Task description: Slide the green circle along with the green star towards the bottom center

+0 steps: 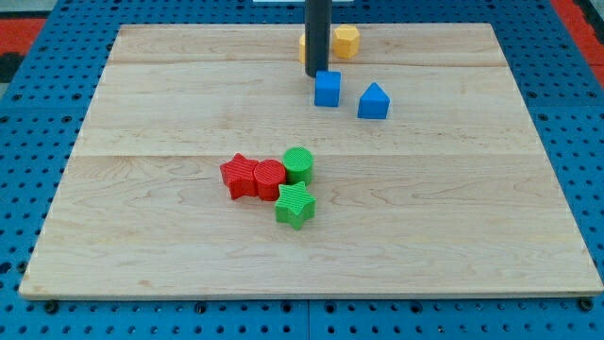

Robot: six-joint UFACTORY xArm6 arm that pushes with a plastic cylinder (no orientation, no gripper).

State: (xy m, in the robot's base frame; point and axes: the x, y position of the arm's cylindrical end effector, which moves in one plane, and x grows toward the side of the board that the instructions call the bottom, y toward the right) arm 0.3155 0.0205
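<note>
The green circle (299,164) sits near the board's middle, touching the red circle (269,178) on its left. The green star (295,205) lies just below them, touching or nearly touching both. A red star (240,176) sits against the red circle's left side. My tip (316,74) is at the view's top, well above the green blocks, right at the top edge of the blue cube (327,88).
A blue triangular block (374,101) lies to the right of the blue cube. A yellow hexagon (345,42) and another yellow block (304,44), partly hidden behind the rod, sit at the top edge. The wooden board (142,236) lies on a blue pegboard.
</note>
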